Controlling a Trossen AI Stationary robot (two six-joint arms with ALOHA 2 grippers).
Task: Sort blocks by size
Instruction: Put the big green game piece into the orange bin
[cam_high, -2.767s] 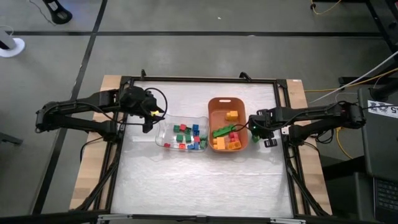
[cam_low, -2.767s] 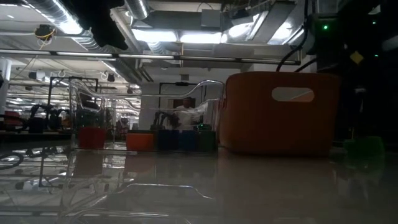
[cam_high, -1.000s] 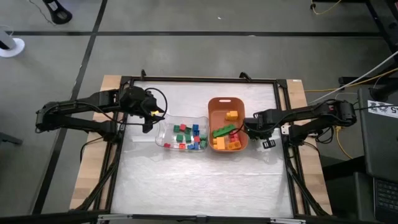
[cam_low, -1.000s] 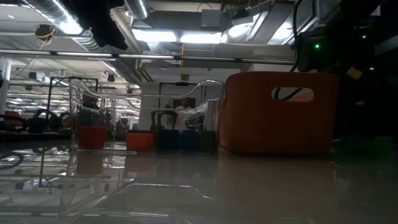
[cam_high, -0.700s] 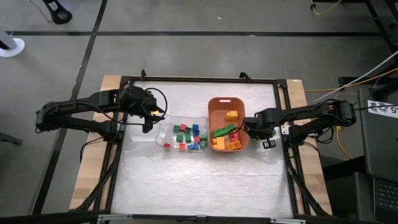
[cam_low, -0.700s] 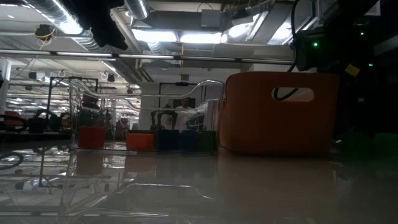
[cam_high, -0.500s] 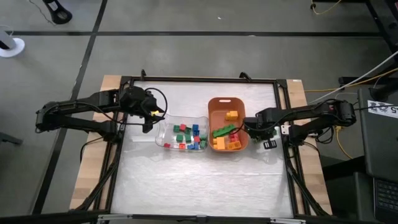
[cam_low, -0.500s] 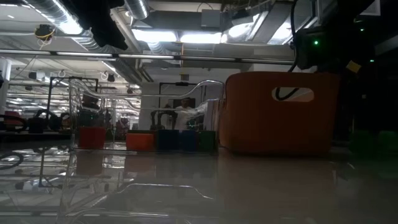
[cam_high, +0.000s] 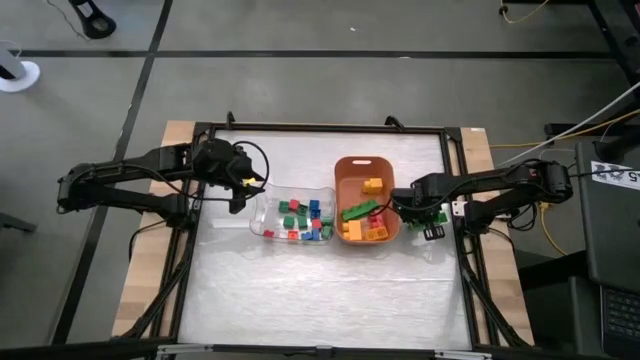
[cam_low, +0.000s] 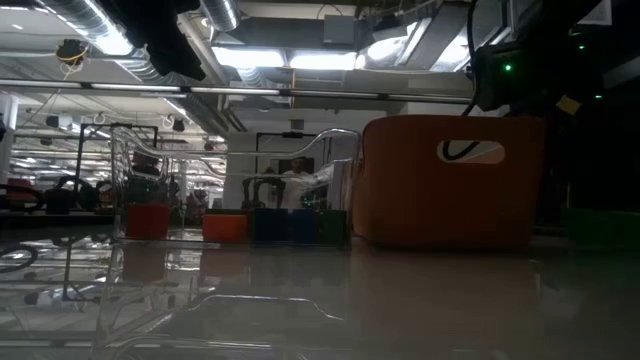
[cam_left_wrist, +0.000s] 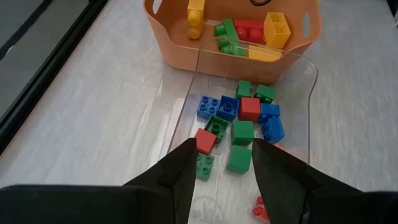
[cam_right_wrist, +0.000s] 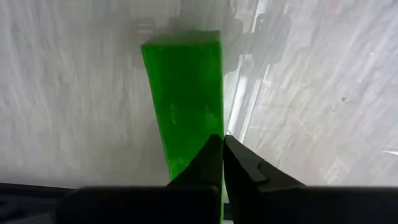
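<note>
Blocks sitting sorted: small ones (cam_high: 300, 217) in clear tray (cam_high: 262, 222), big ones (cam_high: 362, 217) in orange bin (cam_high: 342, 170), mid-tabletop. Right gripper (cam_right_wrist: 222, 152) pinching green block (cam_right_wrist: 185, 99) nr tabletop's right edge. Left gripper (cam_left_wrist: 221, 162) hovering parted over tray.

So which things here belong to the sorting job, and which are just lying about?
Part of the job:
- small blocks in the clear tray
- larger blocks in the orange bin
- green block at the right gripper

Not in play:
- left gripper, open over the tray
- table
</note>
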